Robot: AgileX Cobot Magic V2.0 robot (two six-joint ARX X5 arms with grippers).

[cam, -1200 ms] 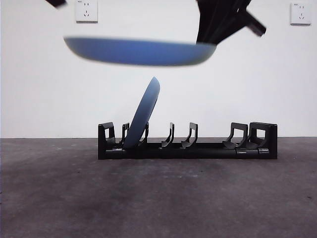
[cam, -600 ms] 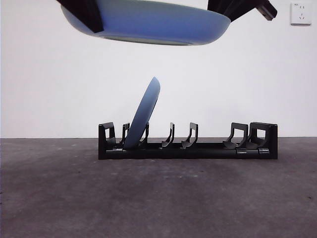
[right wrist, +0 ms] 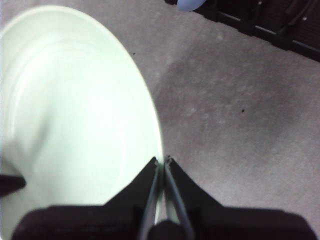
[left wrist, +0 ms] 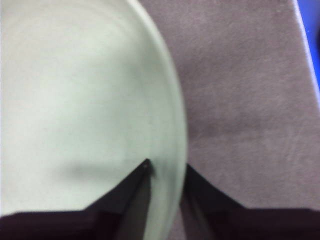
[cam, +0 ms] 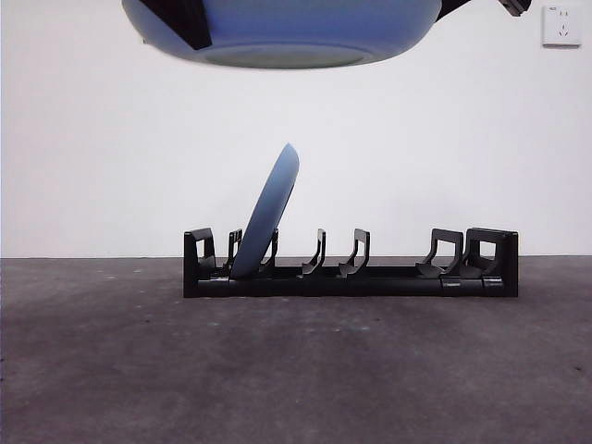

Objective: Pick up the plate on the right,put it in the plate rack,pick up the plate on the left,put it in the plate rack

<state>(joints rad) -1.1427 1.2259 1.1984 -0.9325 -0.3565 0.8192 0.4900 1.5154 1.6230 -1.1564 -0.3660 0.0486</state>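
- The place looks like a bare robot test room or lab, not a lived-in kitchen.
- A plain white wall fills the background, with nothing on it but a white power socket near the top corner.
- The table has a dark grey, matte, slightly mottled surface with no cloth or kitchen fittings.
- A black plate rack with one blue plate leaning in it stands alone on the table, set out like a staged trial.
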